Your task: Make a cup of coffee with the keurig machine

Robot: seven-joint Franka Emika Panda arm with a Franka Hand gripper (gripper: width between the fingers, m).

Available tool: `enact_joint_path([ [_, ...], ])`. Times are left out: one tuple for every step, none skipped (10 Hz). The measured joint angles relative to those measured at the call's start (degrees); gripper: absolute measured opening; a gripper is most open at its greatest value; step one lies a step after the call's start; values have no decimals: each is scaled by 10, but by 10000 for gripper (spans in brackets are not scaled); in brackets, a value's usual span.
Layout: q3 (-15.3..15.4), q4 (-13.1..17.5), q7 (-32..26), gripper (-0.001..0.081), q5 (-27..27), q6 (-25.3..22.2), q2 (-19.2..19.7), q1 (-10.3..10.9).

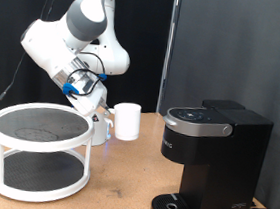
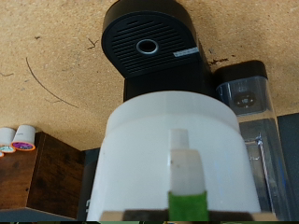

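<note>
My gripper [image 1: 105, 123] is shut on the white cup [image 1: 127, 121] and holds it upright in the air, above the table. The cup hangs to the exterior view's left of the black keurig machine [image 1: 212, 147], about level with its top and a short gap away. The machine's lid is down and its round drip tray [image 1: 178, 204] is bare. In the wrist view the cup [image 2: 149, 154] fills the foreground, with one green-tipped finger [image 2: 185, 177] on its handle. Beyond it, the machine's drip tray [image 2: 149, 47] shows.
A white two-tier round rack [image 1: 37, 149] with dark mesh shelves stands at the exterior view's left, close under the arm. The wrist view shows the machine's water tank [image 2: 248, 93] and two small coffee pods [image 2: 19, 139] beside a dark wooden block [image 2: 42, 177].
</note>
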Motion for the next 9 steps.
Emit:
enact_joint_path([
  [6,1,23,7,-11,7,1,0],
  [17,1,45,7,-22,24,4,1],
  [30,1,60,7,-24,50,12,3],
  [42,1,67,7,-24,75,24,5],
  [52,1,70,7,-24,95,39,7],
  [59,2,70,7,-22,109,54,8],
  [65,3,68,7,-19,121,70,9],
  [70,4,65,7,-12,131,85,10],
  [74,5,56,7,-3,141,99,11],
])
